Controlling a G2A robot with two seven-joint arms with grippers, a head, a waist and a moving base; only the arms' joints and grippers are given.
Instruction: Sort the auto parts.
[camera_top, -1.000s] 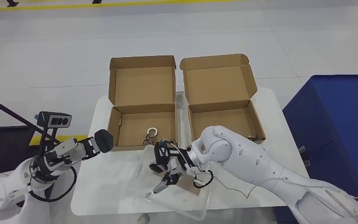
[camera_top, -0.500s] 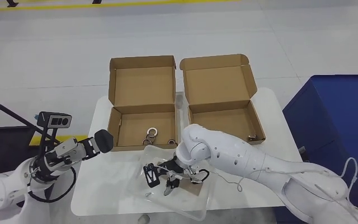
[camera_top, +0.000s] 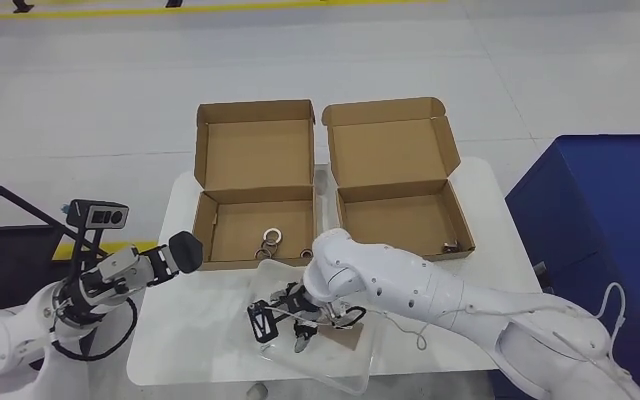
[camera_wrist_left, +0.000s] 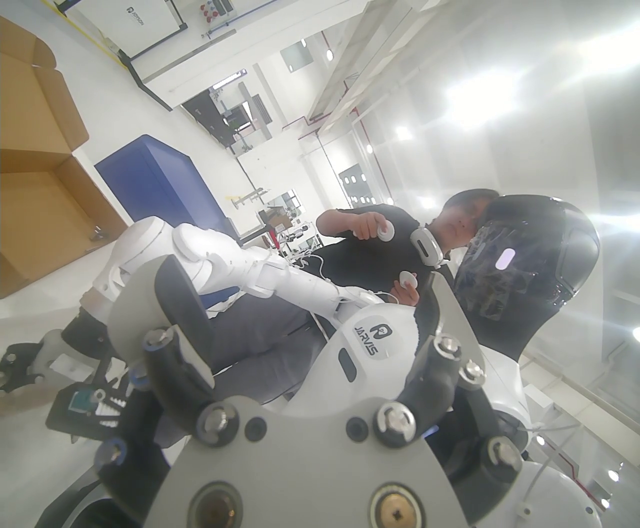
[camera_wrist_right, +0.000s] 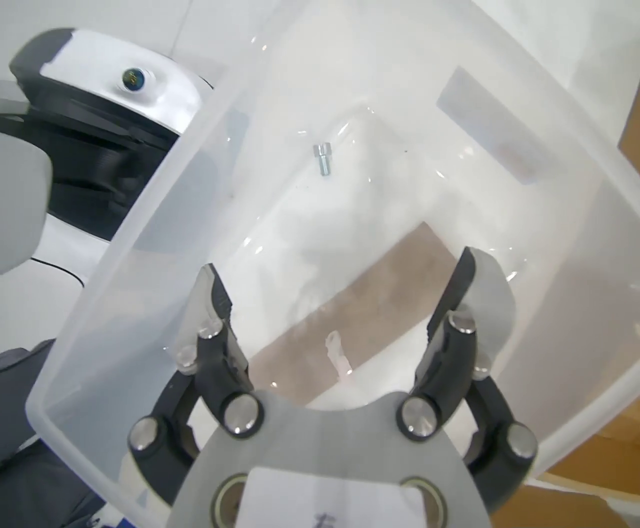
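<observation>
The right gripper (camera_wrist_right: 340, 270) hangs inside the clear plastic bin (camera_wrist_right: 125, 260) at the front edge of the worktop (camera_top: 200, 330), its jaws spread wide and holding nothing. Ahead of it a small steel bolt (camera_wrist_right: 322, 159) lies on the bin floor, well apart from the fingertips. The bolt is a short, shiny cylinder with a wider head, resting on slick plastic. An off-centre nudge would likely send it rolling, and a pinch across the round shank could let it squirt free. The bin's thin, see-through wall looks light, so a finger catching it may drag the bin. Toward the far edge sit two matte cardboard boxes, the left box (camera_top: 255, 225) holding metal rings (camera_top: 270, 238). The left gripper (camera_top: 185, 250), open and empty, hangs off the worktop's left edge.
</observation>
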